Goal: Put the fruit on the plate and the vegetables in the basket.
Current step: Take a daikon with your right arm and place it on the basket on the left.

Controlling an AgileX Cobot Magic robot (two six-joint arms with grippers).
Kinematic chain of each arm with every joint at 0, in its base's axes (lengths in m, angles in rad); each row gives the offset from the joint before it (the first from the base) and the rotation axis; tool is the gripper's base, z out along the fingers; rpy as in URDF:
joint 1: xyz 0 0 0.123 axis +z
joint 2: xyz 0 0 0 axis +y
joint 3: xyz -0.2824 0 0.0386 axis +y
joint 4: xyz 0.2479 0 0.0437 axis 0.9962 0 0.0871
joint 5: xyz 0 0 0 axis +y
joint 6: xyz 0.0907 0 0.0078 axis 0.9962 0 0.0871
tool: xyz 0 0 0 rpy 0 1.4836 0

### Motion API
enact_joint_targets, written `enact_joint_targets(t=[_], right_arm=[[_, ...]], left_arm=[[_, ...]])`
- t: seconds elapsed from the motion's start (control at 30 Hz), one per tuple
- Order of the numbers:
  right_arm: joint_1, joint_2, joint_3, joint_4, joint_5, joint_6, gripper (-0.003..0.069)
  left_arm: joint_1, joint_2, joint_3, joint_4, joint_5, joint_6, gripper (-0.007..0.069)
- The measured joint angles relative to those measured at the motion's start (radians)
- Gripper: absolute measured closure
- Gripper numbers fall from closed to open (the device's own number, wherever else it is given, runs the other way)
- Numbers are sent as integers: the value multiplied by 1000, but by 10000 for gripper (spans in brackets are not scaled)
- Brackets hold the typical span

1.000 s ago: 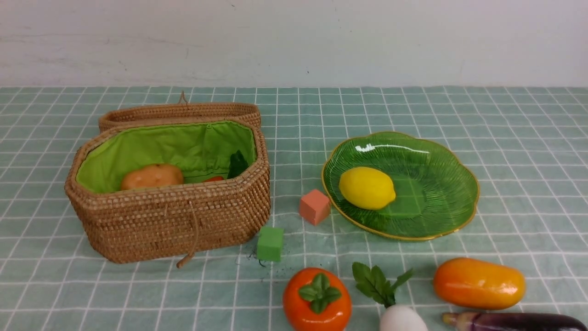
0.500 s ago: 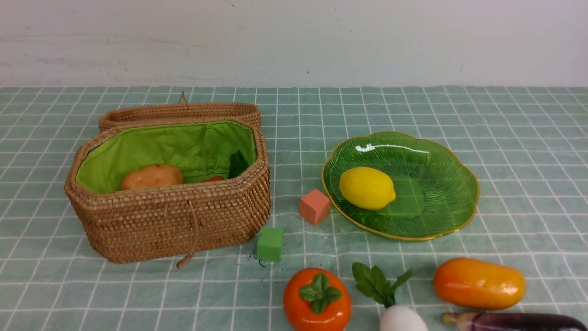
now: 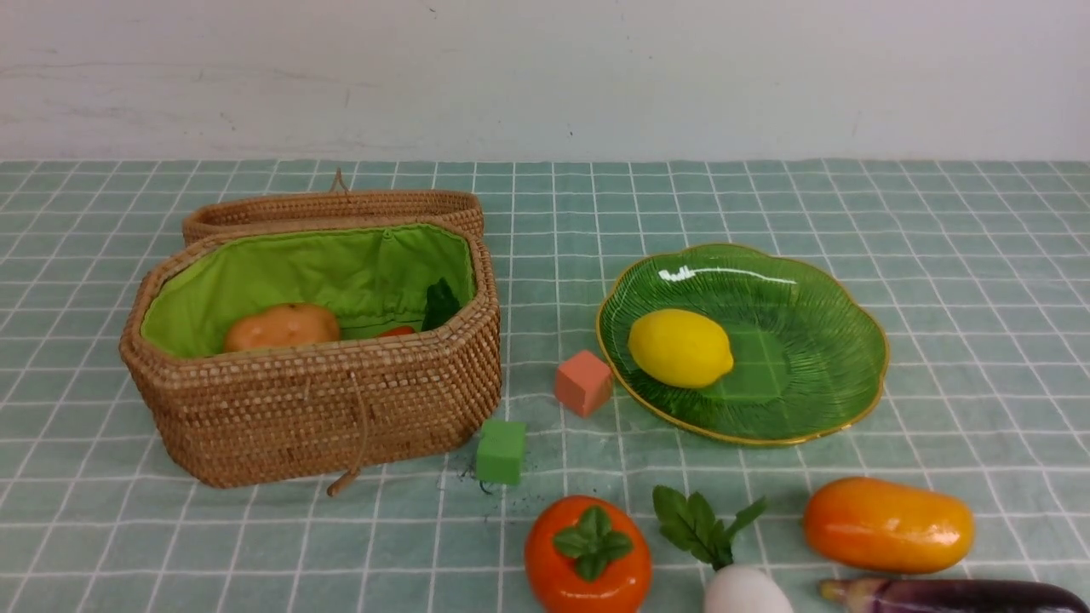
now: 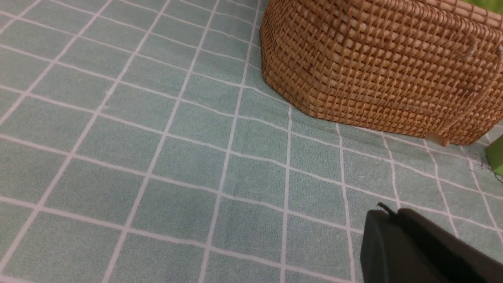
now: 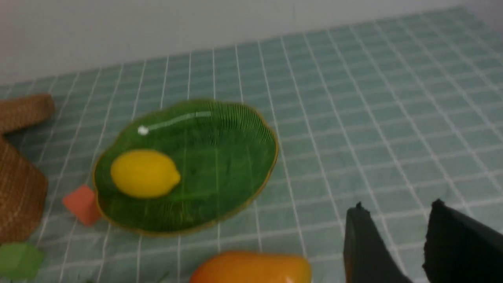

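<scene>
Standing here, I can find nothing to read. The basket (image 3: 315, 409), the plate (image 3: 800, 375), the checked cloth (image 3: 979, 255) and the pale wall (image 3: 545, 77) carry no lettering, label, brand mark, number or sign. The toy pieces lying about are just as plain in every view.

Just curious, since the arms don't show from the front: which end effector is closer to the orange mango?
Right. The right end effector is nearer the mango, though still well above it. The left end effector is over by the basket, with no mango in its view.
</scene>
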Motion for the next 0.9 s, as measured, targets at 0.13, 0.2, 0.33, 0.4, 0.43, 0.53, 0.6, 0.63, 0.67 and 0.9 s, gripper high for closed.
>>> enact_joint_targets(t=[0.13,0.2,0.33,0.4,0.43,0.53,0.6,0.63,0.67,0.9], right_arm=[[0,80,-1,172,169,-164,412],[13,126,-1,296,238,-267,397],[117,187,-2,484,279,-424,321],[188,230,-3,517,302,-448,257],[222,257,-3,519,313,-447,221],[312,337,-3,502,331,-434,129],[366,390,-3,485,331,-424,70],[405,426,-3,478,323,-412,27],[446,465,-3,478,307,-397,0],[586,577,-7,446,205,-310,-8]], left_arm=[[0,0,0,0,0,0,607],[0,0,0,0,0,0,607],[0,0,0,0,0,0,607],[0,0,0,0,0,0,607],[0,0,0,0,0,0,607],[0,0,0,0,0,0,607],[0,0,0,0,0,0,607],[0,0,0,0,0,0,607],[0,0,0,0,0,0,607],[0,0,0,0,0,0,606]])
